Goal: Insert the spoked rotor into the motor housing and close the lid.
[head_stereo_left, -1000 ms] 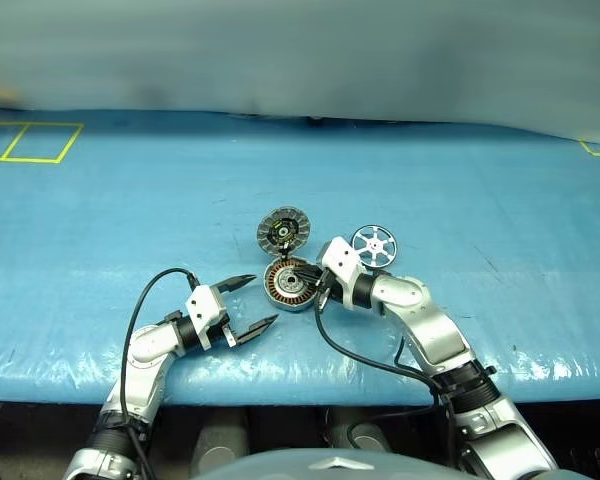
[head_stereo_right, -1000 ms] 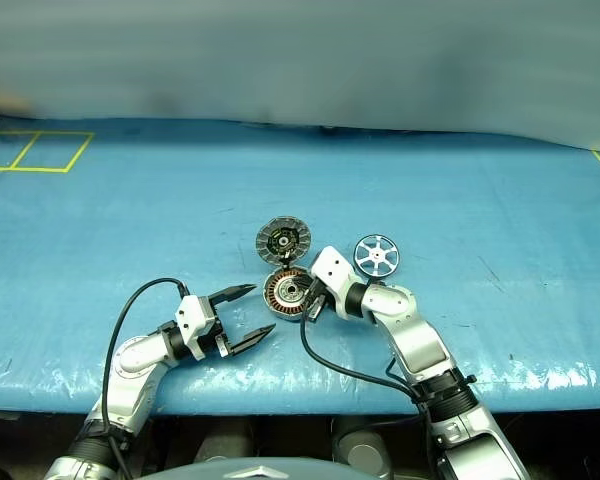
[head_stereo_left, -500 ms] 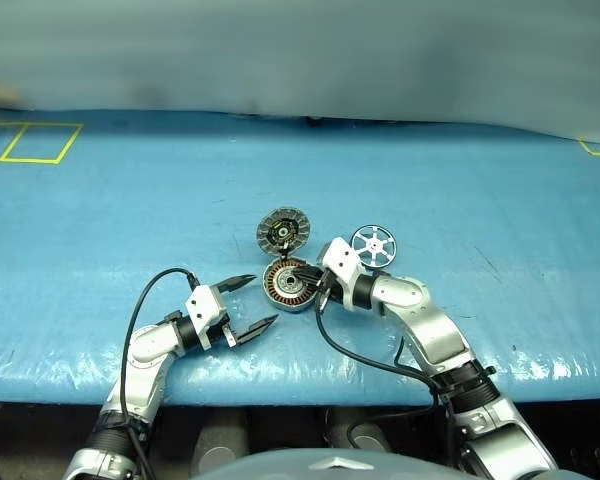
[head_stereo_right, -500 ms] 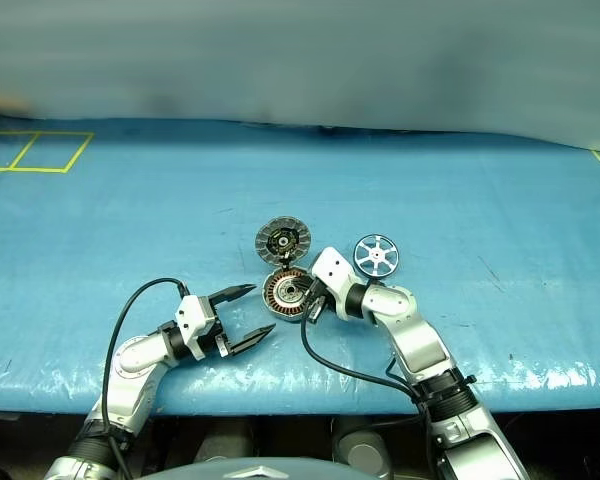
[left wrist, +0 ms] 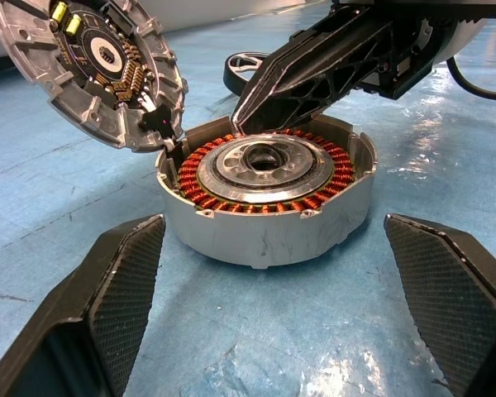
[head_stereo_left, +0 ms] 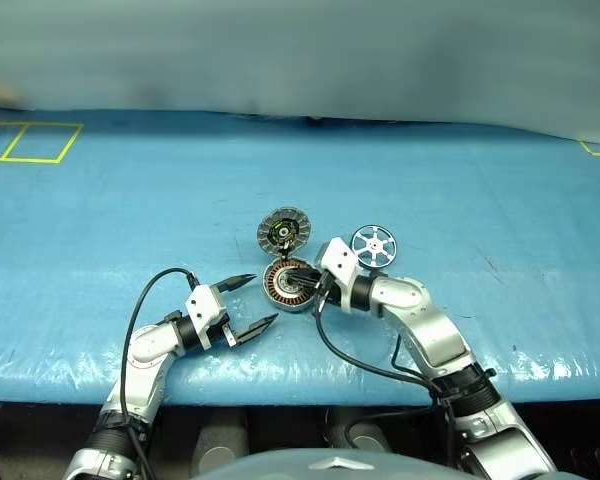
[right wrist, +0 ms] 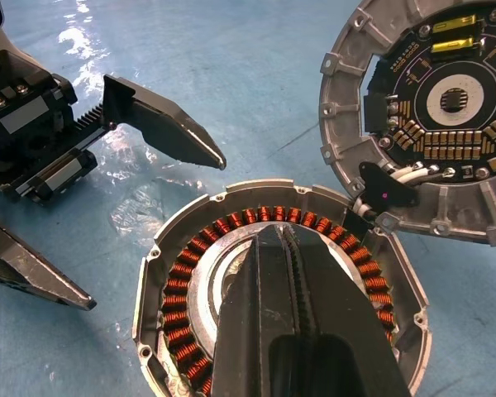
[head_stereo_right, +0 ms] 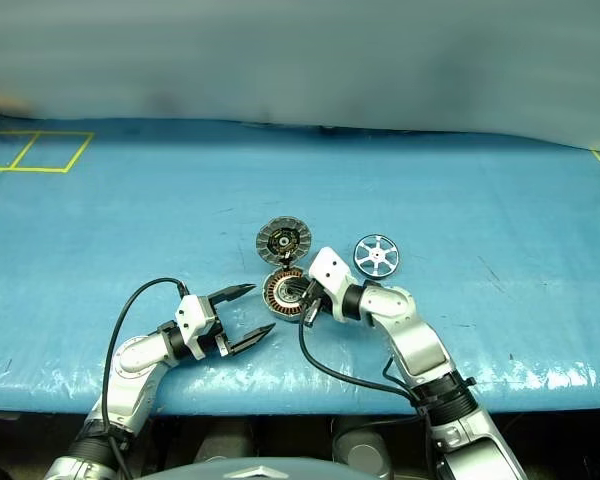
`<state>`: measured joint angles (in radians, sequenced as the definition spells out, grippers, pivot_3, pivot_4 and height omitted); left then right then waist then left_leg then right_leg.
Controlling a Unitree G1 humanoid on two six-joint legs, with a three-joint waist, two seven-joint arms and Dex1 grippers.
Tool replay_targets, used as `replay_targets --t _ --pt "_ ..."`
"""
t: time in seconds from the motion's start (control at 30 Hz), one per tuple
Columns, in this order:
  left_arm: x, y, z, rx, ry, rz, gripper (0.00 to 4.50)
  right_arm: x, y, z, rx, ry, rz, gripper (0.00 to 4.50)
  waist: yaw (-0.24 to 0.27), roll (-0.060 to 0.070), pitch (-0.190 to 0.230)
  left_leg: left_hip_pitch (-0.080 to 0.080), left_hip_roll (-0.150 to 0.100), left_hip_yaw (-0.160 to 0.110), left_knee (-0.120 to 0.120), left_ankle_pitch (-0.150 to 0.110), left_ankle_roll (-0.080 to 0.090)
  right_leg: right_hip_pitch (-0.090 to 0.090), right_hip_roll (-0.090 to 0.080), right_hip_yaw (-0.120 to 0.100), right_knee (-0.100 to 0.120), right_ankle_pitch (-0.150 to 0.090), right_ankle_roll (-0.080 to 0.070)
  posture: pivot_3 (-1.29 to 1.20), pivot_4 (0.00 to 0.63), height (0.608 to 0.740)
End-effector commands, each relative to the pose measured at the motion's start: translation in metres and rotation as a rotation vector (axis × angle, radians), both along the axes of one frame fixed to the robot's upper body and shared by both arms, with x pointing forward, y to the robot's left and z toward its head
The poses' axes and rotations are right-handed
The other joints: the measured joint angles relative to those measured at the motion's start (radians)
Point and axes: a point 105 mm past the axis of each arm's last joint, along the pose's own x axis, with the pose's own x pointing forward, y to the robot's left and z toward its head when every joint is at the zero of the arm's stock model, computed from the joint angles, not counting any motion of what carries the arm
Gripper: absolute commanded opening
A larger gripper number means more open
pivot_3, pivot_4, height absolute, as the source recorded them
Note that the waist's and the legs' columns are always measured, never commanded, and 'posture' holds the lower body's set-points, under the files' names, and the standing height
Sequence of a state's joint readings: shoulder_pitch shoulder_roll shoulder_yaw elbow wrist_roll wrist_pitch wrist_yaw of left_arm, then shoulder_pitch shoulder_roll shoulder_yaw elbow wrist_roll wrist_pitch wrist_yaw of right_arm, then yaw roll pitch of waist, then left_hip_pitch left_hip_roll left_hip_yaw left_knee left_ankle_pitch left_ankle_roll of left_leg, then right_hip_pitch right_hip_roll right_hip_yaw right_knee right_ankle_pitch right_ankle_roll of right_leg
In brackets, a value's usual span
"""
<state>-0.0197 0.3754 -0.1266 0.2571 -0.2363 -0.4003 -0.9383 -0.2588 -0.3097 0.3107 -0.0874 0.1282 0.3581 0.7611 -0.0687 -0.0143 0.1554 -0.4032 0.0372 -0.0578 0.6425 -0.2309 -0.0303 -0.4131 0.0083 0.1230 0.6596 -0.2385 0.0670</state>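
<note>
Over the motor housing [head_stereo_left: 288,285], your right claw [right wrist: 288,273] hung pinched shut and empty, tips above the silver centre. Your left claw [head_stereo_left: 248,302] stood wide open just beside the housing. On the blue table [head_stereo_left: 100,230], the spoked rotor [head_stereo_left: 374,245] lay flat behind the right arm; the lid [head_stereo_left: 282,230] stood hinged open. Dropping those tips risked scraping the copper windings [left wrist: 331,178], or nudging the housing
</note>
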Motion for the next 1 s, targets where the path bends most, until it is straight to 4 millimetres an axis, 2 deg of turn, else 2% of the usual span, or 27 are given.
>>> replay_targets --t 0.03,0.2,0.33,0.6,1.0 --pt "0.002 0.002 0.003 0.002 -0.021 0.009 4.5 -0.001 0.004 0.009 0.02 -0.034 0.01 0.04 0.0 0.0 0.0 0.0 0.0 0.0 0.0 0.0 0.0 0.0 0.0 0.0 0.0 0.0 0.0 0.0 0.15 0.74" --pt "0.002 0.002 0.003 0.003 -0.019 0.008 4.5 0.012 -0.006 0.02 0.022 -0.085 -0.055 0.04 0.0 0.0 0.0 0.0 0.0 0.0 0.0 0.0 0.0 0.0 0.0 0.0 0.0 0.0 0.0 0.0 0.15 0.74" --pt "0.001 0.001 0.003 0.001 -0.017 0.007 4.5 0.015 -0.01 0.018 0.003 -0.084 -0.058 0.04 0.0 0.0 0.0 0.0 0.0 0.0 0.0 0.0 0.0 0.0 0.0 0.0 0.0 0.0 0.0 0.0 0.15 0.74" --pt "0.001 0.002 0.003 0.0 -0.02 0.014 4.5 0.01 -0.006 0.003 -0.017 -0.039 -0.04 0.04 0.0 0.0 0.0 0.0 0.0 0.0 0.0 0.0 0.0 0.0 0.0 0.0 0.0 0.0 0.0 0.0 0.15 0.74" --pt "0.001 0.003 0.002 0.004 -0.02 0.016 4.5 0.003 -0.002 0.001 -0.007 -0.017 -0.002 0.04 0.0 0.0 0.0 0.0 0.0 0.0 0.0 0.0 0.0 0.0 0.0 0.0 0.0 0.0 0.0 0.0 0.15 0.74"
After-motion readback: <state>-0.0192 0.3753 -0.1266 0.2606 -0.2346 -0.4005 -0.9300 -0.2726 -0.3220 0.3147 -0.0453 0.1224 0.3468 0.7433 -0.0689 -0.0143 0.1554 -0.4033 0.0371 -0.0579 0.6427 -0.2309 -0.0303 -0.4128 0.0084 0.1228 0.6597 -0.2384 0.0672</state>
